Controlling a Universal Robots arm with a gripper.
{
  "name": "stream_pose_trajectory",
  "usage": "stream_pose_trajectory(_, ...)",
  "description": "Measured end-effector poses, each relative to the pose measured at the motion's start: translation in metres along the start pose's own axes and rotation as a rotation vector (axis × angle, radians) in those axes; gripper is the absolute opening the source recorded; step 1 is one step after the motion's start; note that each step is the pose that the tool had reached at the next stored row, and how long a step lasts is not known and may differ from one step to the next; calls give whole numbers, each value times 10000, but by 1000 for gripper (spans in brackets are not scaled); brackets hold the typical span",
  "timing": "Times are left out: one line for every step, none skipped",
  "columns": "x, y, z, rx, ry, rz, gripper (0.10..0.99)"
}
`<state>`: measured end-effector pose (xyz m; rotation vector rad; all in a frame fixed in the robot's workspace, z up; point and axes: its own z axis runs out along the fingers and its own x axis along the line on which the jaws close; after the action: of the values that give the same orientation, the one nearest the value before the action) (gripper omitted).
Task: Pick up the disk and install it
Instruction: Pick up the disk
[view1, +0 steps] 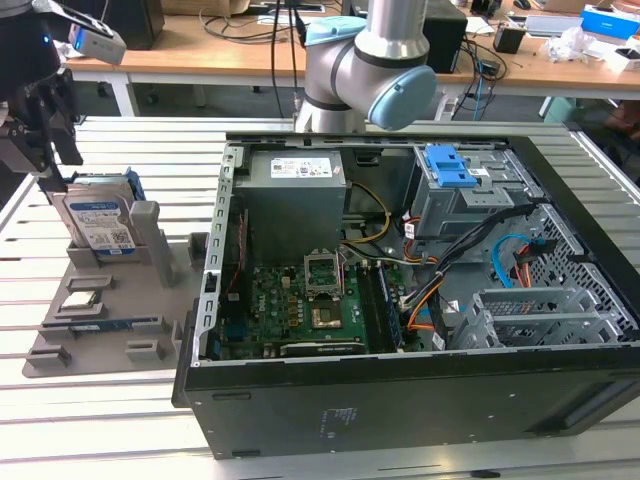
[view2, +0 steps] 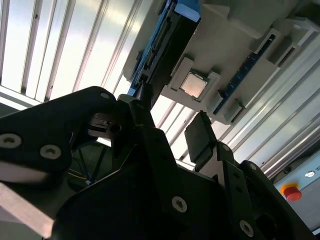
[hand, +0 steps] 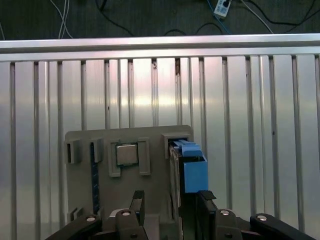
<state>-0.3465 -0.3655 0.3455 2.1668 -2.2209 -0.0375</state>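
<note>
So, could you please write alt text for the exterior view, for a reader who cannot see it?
A dark gripper hangs close above the disk, which stands on edge in a grey parts holder on a slatted metal table at the exterior view's left. An open computer case takes the centre and right, with the robot arm behind it.

Slatted metal table (view1: 100, 440) (wooden desks (view1: 200, 55) behind)

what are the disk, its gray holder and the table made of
The disk looks like a metal body with a paper label, in a bright blue carrier, seemingly plastic. The holder is matte gray, likely plastic. The table has ribbed reflective slats, probably aluminium.
</note>
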Motion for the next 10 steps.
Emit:
stream_pose_trajectory(-36,0,12,-1,1,-7,541)
stream_pose_trajectory(-75,1,23,0,1,-13,541)
stream_pose_trajectory(-136,1,42,1,0,-23,541)
stream_pose_trajectory(-155,2,49,0,2,-25,541)
stream_pose_trajectory(-172,2,56,-1,2,-29,541)
stream_pose_trajectory(-196,2,68,-1,2,-33,541)
stream_pose_trajectory(-207,2,79,1,1,-33,541)
stream_pose_trajectory(-213,1,89,3,0,-33,541)
stream_pose_trajectory(-215,1,101,1,1,-34,541)
stream_pose_trajectory(-216,0,112,1,2,-35,541)
